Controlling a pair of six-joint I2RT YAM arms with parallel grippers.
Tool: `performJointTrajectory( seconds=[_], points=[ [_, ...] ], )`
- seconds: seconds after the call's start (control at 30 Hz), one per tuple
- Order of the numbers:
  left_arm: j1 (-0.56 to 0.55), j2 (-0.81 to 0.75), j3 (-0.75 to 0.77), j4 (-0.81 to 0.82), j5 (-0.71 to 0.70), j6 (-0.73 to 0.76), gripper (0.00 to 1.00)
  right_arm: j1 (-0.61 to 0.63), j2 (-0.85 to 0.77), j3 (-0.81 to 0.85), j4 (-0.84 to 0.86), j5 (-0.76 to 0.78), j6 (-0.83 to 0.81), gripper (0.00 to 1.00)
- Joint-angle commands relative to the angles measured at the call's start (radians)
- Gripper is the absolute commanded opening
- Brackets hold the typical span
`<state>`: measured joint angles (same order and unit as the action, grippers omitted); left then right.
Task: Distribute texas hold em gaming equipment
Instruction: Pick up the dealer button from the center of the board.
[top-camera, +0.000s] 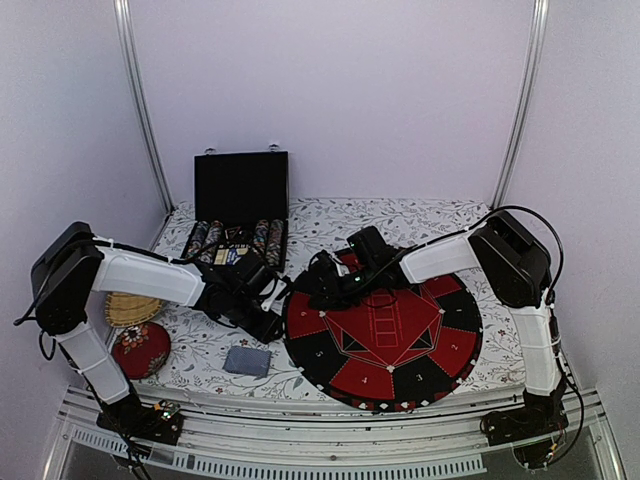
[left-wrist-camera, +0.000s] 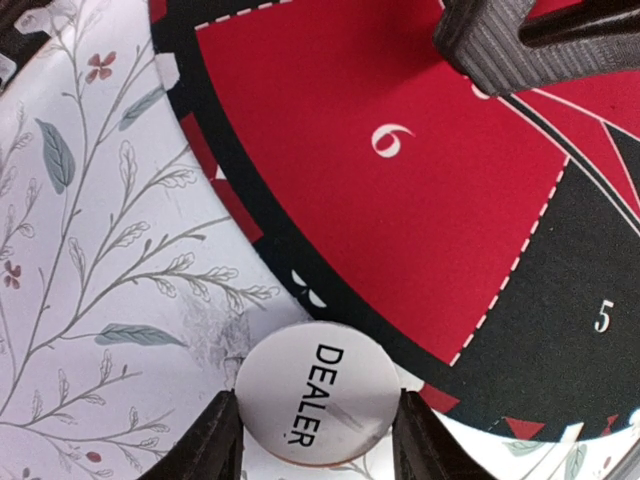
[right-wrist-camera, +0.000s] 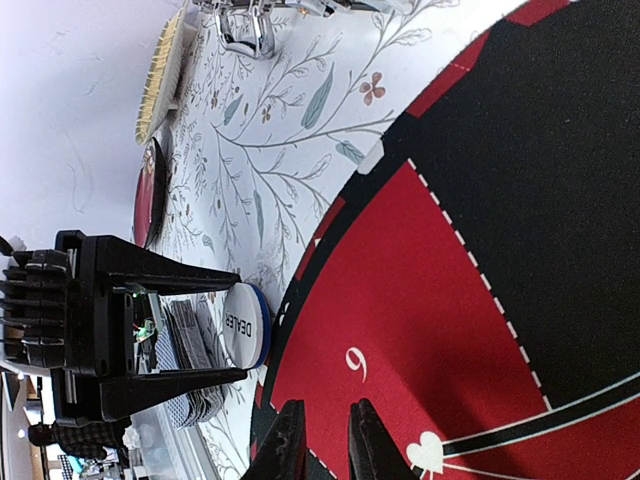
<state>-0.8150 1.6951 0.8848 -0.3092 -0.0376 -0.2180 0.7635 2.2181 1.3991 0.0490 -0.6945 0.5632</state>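
DEALER button (left-wrist-camera: 318, 395), white and round, lies at the 9 o'clock edge of the round red-and-black mat (top-camera: 400, 345), half over the rim and half over the flowered counter (top-camera: 195, 335). In the right wrist view a blue rim shows under it.

The left arm goes up from its base at the near left corner, bends at the elbow and then reaches low toward 3 o'clock. The left gripper (left-wrist-camera: 318, 425) stands over the button with its jaws about half open. One finger (left-wrist-camera: 210, 445) sits against each side of the button, so they have it by the rim. I cannot tell if it is lifted.

Around this arm there are several things:
- At 9 o'clock of the gripper, near the counter's left edge, are a yellow woven disc (top-camera: 132, 308) and a red round cushion (top-camera: 140, 348).
- At 7 o'clock, just beside the gripper, lies a stack of blue-backed cards (top-camera: 247, 360).
- At 12 o'clock stands the black chip case (top-camera: 240, 185) with its lid up and rows of striped poker chips (top-camera: 205, 240) inside.

The right arm comes from the near right corner, folds at a high elbow and reaches across the mat toward 9 o'clock. The right gripper (right-wrist-camera: 325, 420) hangs over the red sector marked 6, near the left gripper. Its jaws are only a little open, with a thin gap, and hold nothing.
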Motion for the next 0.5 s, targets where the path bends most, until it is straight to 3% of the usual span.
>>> performJointTrajectory(
  seconds=[0.0,0.4,0.47],
  points=[
    [0.002,0.001,0.025,-0.011,-0.004,-0.001,0.4,-0.002,-0.031,-0.002,-0.012,-0.023,-0.008,0.18],
    [-0.004,-0.086,0.002,0.036,0.005,0.039,0.38,-0.001,-0.02,0.008,0.038,-0.088,0.025,0.18],
    [-0.008,-0.098,-0.001,0.046,0.005,0.047,0.37,0.004,-0.009,0.02,0.048,-0.106,0.036,0.22]
  ],
)
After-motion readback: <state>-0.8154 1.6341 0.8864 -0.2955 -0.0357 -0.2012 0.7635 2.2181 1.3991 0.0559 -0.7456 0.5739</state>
